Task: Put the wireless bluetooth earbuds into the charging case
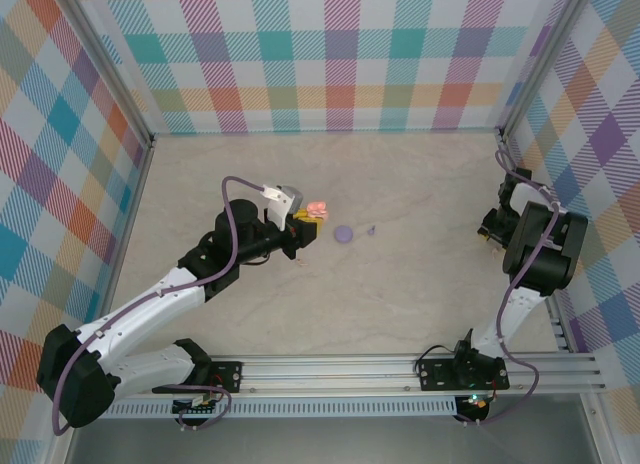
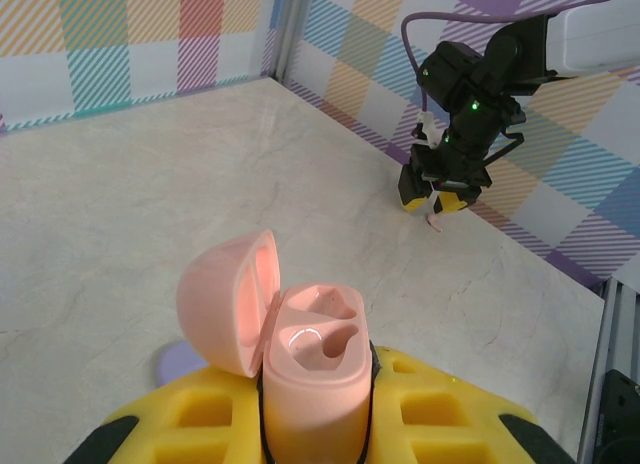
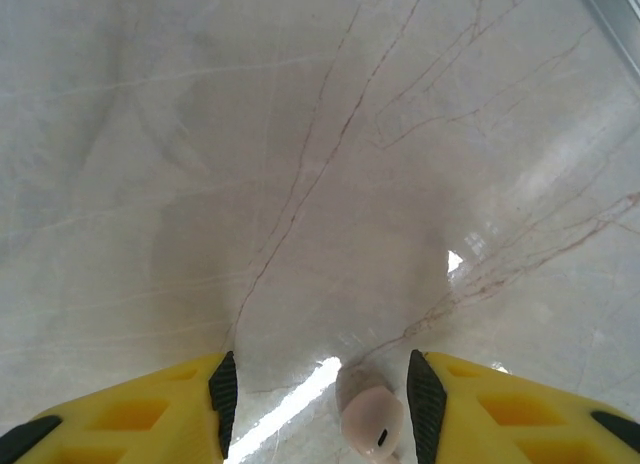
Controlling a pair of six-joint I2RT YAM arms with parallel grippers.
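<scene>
The left tool is pinching the pink charging case, lid open, over the table. The right tool stands spread around a pale pink earbud near the right wall. A purple earbud lies mid-table.

You've got the pale pink charging case upright in the left gripper, lid hinged open, both wells empty. A pale pink earbud sits between the right gripper's parted fingers. A purple earbud and purple case lie just beyond the left gripper.
</scene>
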